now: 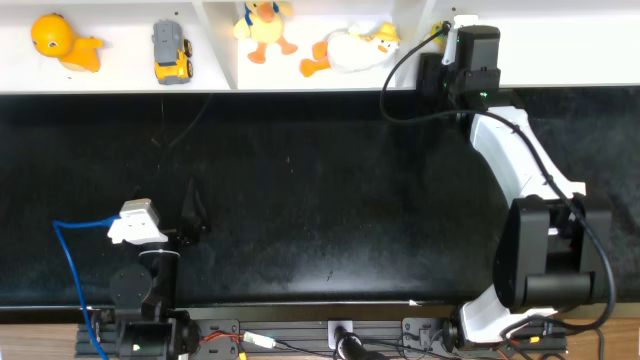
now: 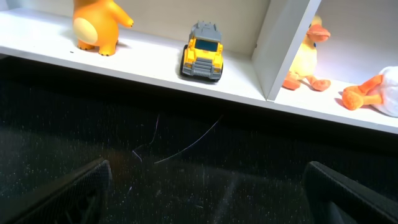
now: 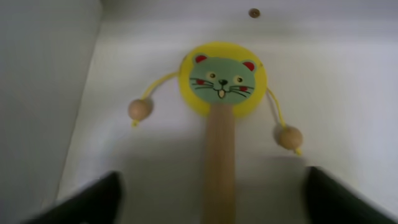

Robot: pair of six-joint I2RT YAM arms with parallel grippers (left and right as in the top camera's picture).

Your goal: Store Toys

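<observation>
The right tool point(image 3: 211, 183) was at the far right compartment of the white shelf point(image 1: 120, 80), at the back of the black tabletop point(image 1: 330, 200). Its two fingers stood wide apart, so it was open and held nothing. In the right wrist view a rattle drum point(image 3: 222, 78) lay flat on the white floor of this compartment. It had a yellow round head with a green cat face, and its wooden handle point(image 3: 220, 162) pointed toward the tool, lying between the two fingers without touching either. One wooden bead point(image 3: 140, 109) on a yellow string lay at each side of the head, and the compartment's side wall point(image 3: 43, 93) stood close to one of them.

The left tool point(image 2: 205, 171) was well above the tabletop, near the left arm's base and well apart from the shelf. Its fingers were also spread wide, with nothing between them.

Four other toys were on the shelf. An orange dinosaur-like figure and a yellow toy truck point(image 1: 171, 52) stood in the left compartment. After a white divider point(image 2: 283, 43) came a yellow plush duck point(image 1: 265, 28), sitting upright, and beside it a white plush duck point(image 1: 350, 50) lying on its side.
</observation>
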